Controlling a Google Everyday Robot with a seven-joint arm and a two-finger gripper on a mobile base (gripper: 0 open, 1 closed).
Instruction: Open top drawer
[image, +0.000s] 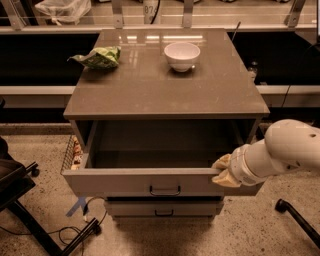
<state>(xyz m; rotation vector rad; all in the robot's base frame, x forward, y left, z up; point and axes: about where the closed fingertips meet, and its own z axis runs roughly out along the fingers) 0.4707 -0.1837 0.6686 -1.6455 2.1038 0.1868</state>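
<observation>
The top drawer (125, 181) of the grey cabinet stands pulled well out toward me, showing its deep grey inside. Its small dark handle (165, 191) sits at the middle of the front. My gripper (223, 171) comes in from the right on a white arm and rests at the right end of the drawer's front edge, hooked over the rim. A shorter drawer (165, 208) below stays closed.
On the cabinet top (165, 85) sit a white bowl (182, 55) and a green crumpled bag (98, 57). A wire basket (71, 152) hangs at the cabinet's left side. A black chair base (30, 210) and cables lie at the lower left. A dark leg (297, 220) is at the lower right.
</observation>
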